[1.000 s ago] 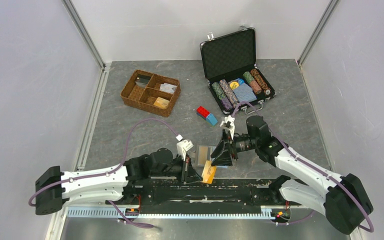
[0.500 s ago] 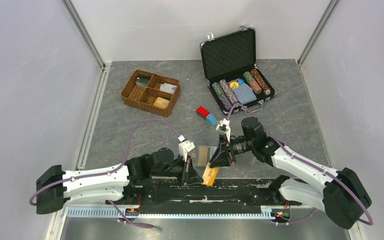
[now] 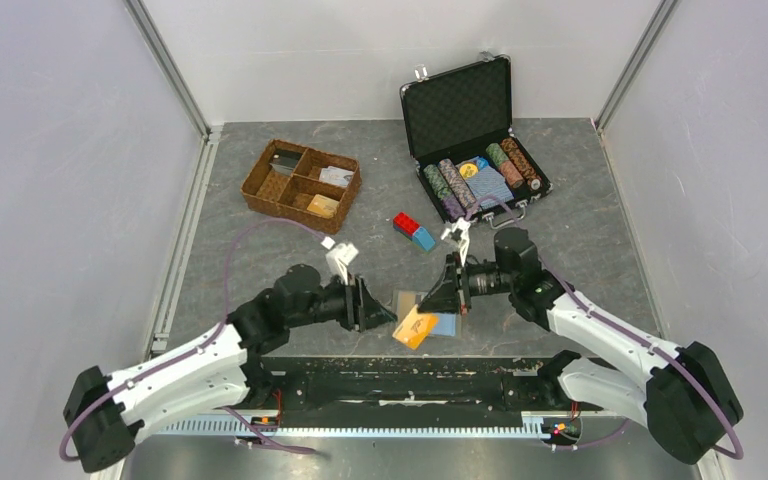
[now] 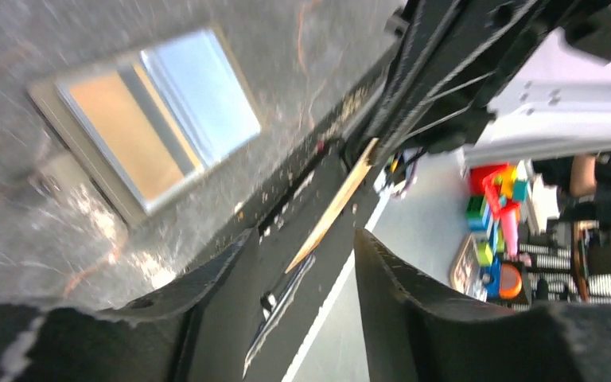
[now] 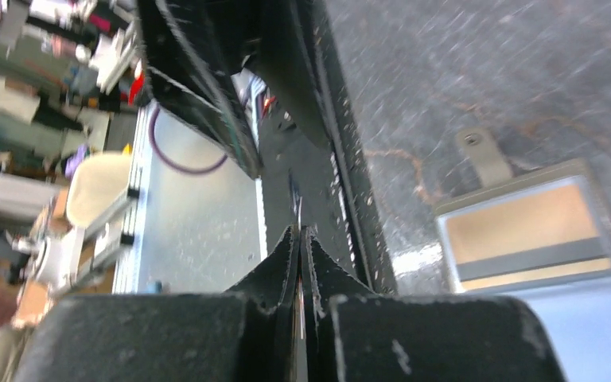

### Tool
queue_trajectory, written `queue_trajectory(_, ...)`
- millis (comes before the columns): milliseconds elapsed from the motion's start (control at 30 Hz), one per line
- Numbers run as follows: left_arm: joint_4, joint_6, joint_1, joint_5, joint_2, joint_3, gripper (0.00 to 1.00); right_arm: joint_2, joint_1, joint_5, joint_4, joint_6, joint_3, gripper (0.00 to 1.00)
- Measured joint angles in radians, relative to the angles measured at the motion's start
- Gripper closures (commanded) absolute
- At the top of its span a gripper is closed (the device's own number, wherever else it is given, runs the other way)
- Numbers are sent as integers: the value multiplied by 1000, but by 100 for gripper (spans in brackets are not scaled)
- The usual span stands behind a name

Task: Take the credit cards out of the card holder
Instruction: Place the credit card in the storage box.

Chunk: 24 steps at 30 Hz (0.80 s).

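My right gripper [image 5: 301,235] pinches the orange-gold credit card [image 3: 415,327] above the table's [image 3: 600,230] near edge, just beside the black base rail [image 3: 410,380]. My left gripper [image 4: 304,239] stands spread. Below, the card holder [image 3: 406,299] lies open, showing a light blue card [image 3: 444,325].

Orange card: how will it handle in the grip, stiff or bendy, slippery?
Probably stiff: the orange card shows edge-on as a straight, thin line with no sag. Likely light, since the right fingers appear to pinch it at one edge only. Its face looks smooth, so it may slip or pivot in that narrow pinch.
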Motion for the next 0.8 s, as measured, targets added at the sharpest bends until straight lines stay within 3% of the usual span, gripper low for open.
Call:
queue_trajectory(100, -11, 10, 73, 1, -61, 28, 34, -19, -40, 57, 90, 122, -10, 100)
queue_trajectory(200, -10, 18, 114, 0, -97, 50, 32, -56, -60, 133, 214, 265, -44, 100)
queue_trajectory(500, 92, 16, 124, 1, -57, 41, 30, -125, -60, 389, 596, 661, -239, 100)
queue_trajectory(700, 243, -40, 124, 25, 16, 2, 31, -200, -60, 541, 694, 770, -325, 100)
queue_trajectory(800, 320, -70, 125, 42, 72, -5, 40, -207, -60, 584, 721, 800, -344, 100)
